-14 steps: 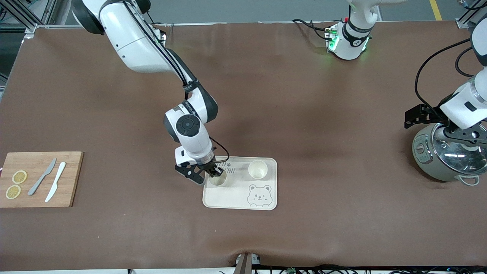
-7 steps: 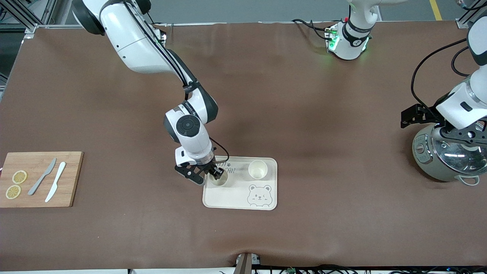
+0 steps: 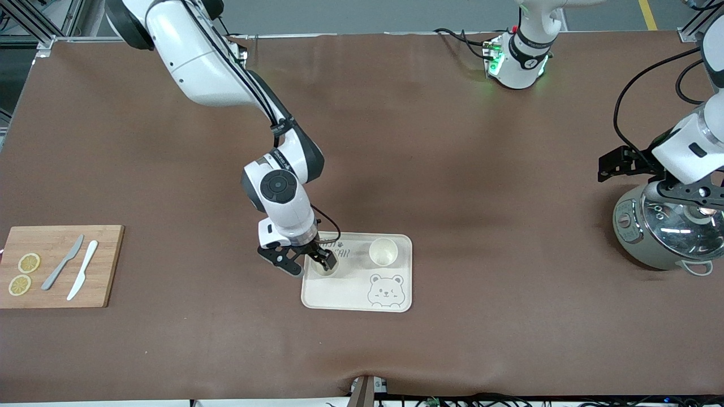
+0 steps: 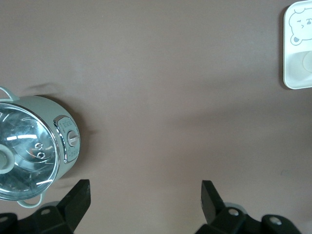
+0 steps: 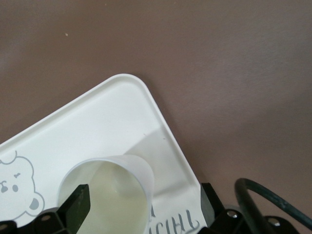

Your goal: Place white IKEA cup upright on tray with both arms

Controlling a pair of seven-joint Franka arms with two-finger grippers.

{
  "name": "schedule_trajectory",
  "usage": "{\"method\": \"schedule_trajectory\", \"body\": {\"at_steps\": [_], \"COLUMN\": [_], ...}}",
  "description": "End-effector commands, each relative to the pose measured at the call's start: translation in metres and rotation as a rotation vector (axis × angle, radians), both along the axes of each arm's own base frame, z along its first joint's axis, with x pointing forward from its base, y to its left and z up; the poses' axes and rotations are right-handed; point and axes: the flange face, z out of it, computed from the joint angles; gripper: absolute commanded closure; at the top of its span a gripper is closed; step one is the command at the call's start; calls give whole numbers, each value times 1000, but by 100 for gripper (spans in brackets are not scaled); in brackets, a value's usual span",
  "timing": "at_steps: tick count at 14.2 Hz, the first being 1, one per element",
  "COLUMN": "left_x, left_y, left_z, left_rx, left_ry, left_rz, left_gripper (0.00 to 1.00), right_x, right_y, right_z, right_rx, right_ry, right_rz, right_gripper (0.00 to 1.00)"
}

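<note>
Two white cups [image 3: 383,251] upright on one tray [image 3: 357,297]; right gripper [image 3: 320,261] released over one; left gripper [image 4: 145,200] spread above the cooker [image 3: 662,232]

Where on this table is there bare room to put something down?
Most of the brown table is bare: the stretch between the tray and the cooker, and between tray and cutting board. The strip nearest the front camera is bare too. The tray is crowded: two cups, with the right gripper open around one. The left gripper, open, hangs over the cooker.
</note>
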Motion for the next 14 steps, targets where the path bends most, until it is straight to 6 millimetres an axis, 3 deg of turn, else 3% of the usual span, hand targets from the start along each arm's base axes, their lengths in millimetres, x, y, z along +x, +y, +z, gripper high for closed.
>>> {"method": "schedule_trajectory", "body": {"at_steps": [1, 4, 6, 9, 11, 14], "left_x": [-8, -11, -11, -11, -11, -11], "left_y": [0, -1, -1, 0, 0, 0], "left_z": [6, 11, 12, 12, 12, 11], "left_rx": [-20, -33, -34, -39, -40, -39], "left_ry": [-1, -7, -10, -8, -8, -8], "left_rz": [34, 33, 32, 32, 30, 30], "left_gripper": [0, 0, 0, 0, 0, 0], "right_x": [-17, -40, -52, -65, -74, -91], "right_y": [-7, -32, -72, -141, -200, -280], "right_z": [87, 172, 226, 289, 320, 335], "right_rx": [-56, -81, -59, -78, -82, -78], "right_ry": [32, 128, 207, 257, 267, 266], "right_rz": [6, 95, 155, 279, 376, 454], "right_gripper": [0, 0, 0, 0, 0, 0]}}
